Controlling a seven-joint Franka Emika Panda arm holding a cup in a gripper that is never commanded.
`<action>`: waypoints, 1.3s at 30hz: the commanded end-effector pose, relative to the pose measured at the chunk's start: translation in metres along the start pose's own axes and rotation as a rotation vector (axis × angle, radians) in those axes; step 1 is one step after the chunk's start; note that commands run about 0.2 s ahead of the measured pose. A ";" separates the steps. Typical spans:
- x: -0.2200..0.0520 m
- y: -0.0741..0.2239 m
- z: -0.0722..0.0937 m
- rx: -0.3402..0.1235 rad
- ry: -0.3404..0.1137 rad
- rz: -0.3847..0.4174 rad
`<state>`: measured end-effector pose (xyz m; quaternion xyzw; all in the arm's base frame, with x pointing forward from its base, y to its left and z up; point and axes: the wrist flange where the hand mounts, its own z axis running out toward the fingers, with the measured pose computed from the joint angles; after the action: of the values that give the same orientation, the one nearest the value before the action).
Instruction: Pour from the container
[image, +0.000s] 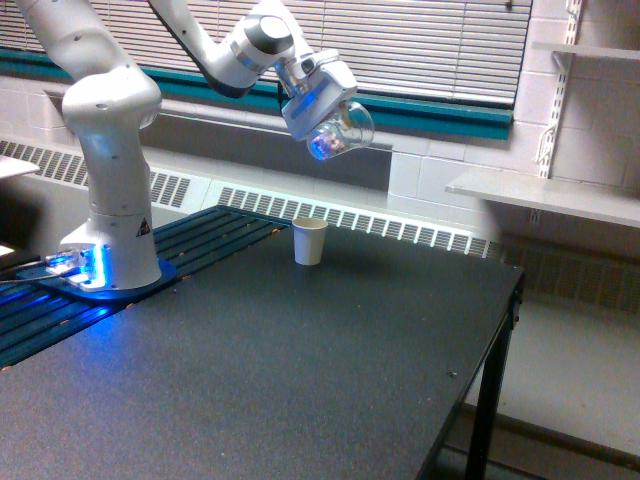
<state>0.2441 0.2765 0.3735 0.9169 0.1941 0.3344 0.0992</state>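
High in the upper middle of the frame, my hand (318, 108) is pinched on the container (340, 130), which I hold in the air above the bench (300, 370) and well clear of it. A white paper cup (309, 241) stands upright on the bench below, slightly toward the frame's left of the container and far beneath it.

What worries me is the drop. The container is already tipped, its rounded body leaning down and toward the frame's right, while the paper cup has a small mouth and sits a long way under it. I judge that anything leaving the container from this height could fall past the cup, bounce on the dark bench top or scatter toward the slatted strip (200, 235) behind it. A light paper cup might also topple if struck on its rim. I cannot tell which way the container's opening faces, so I cannot say how close the contents are to spilling.

As for looks, the container is clear and bulbous, glass-like, with the teal window sill and the wall behind it. A blue glow from my hand tints its lower left side, and small reddish specks seem to sit inside, though they are too small to make out well.
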 end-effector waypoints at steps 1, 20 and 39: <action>-0.016 0.005 0.001 -0.022 -0.013 0.016; -0.048 -0.002 -0.001 -0.059 -0.046 -0.018; -0.061 -0.020 0.012 -0.084 -0.090 -0.070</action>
<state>0.2067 0.2675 0.3341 0.9165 0.2099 0.3062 0.1494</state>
